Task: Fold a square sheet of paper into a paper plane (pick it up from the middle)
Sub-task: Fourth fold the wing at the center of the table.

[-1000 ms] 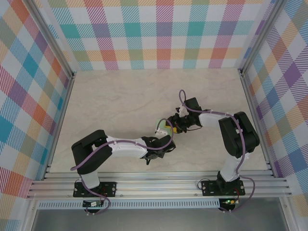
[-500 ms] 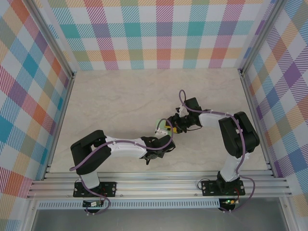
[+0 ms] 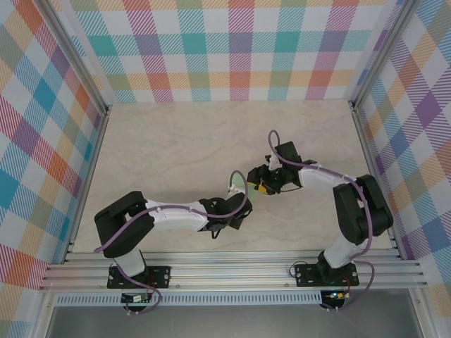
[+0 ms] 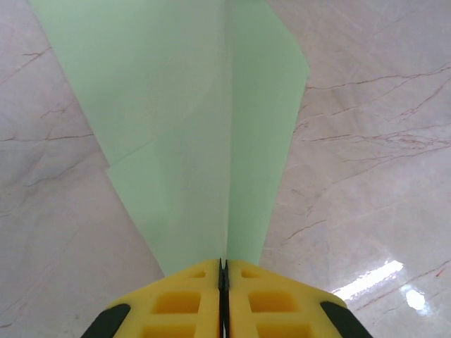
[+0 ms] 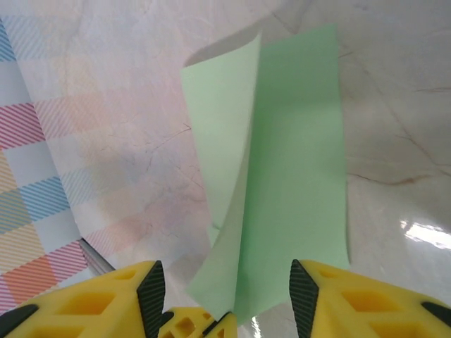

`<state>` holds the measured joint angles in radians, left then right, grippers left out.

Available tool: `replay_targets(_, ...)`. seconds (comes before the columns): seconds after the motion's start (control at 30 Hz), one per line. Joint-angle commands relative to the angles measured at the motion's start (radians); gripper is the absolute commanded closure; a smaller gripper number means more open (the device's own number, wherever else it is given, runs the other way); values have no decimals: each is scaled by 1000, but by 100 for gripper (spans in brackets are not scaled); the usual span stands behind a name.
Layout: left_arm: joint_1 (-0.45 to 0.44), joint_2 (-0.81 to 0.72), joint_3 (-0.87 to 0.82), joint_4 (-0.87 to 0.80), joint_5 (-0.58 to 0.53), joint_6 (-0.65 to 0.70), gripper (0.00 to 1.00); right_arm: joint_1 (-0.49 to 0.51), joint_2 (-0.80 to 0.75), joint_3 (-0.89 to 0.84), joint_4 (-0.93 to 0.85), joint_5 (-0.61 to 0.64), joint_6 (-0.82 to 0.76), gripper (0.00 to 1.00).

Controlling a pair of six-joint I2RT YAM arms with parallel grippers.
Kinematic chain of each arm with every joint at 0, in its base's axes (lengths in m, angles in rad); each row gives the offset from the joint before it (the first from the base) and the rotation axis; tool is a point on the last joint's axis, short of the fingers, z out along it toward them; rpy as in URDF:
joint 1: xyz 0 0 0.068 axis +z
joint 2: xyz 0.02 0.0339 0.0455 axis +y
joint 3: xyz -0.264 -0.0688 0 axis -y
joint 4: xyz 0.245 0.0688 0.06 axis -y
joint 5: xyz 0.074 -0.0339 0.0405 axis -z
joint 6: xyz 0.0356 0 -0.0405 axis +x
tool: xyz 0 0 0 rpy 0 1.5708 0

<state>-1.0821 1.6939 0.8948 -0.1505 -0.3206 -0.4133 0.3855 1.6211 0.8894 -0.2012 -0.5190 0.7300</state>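
The pale-green sheet of paper [image 4: 204,127] is folded along a centre crease, with a flap spreading to each side of it. It is held above the marble table, near the middle in the top view [image 3: 239,184]. My left gripper [image 4: 223,262] is shut on the crease at the paper's near end, its yellow fingers pressed together. In the top view the left gripper [image 3: 240,197] reaches in from the lower left. My right gripper [image 5: 227,282] stands open, its black pads on either side of the paper [image 5: 289,176] without touching it. The left gripper's fingertips [image 5: 204,325] show below the paper there.
The marble tabletop [image 3: 169,148] is bounded by aluminium rails and checked walls [image 3: 232,49]. The right arm [image 3: 317,176] comes in from the right and the left arm [image 3: 169,215] lies low along the near side.
The left gripper has closed fully on the paper's crease. The right gripper has opened, let go of the paper and drawn back a little to the right.
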Motion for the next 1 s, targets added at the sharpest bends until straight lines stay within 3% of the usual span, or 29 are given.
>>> replay_targets(0.0, 21, -33, -21, 62, 92, 44, 91, -18, -68, -56, -28, 87, 7, 46)
replay_targets(0.2, 55, -43, -54, 114, 173, 36, 92, -19, -135, -160, 104, 100, 0, 47)
replay_targets(0.37, 92, -69, -108, 199, 254, 2, 92, -19, -131, -140, 33, 59, -36, 51)
replay_targets(0.53, 141, -83, -161, 289, 355, -29, 92, -18, -109, -183, 145, -39, -18, 51)
replay_targets(0.97, 228, -89, -256, 462, 505, -107, 92, 8, -97, -171, 181, -90, -11, 56)
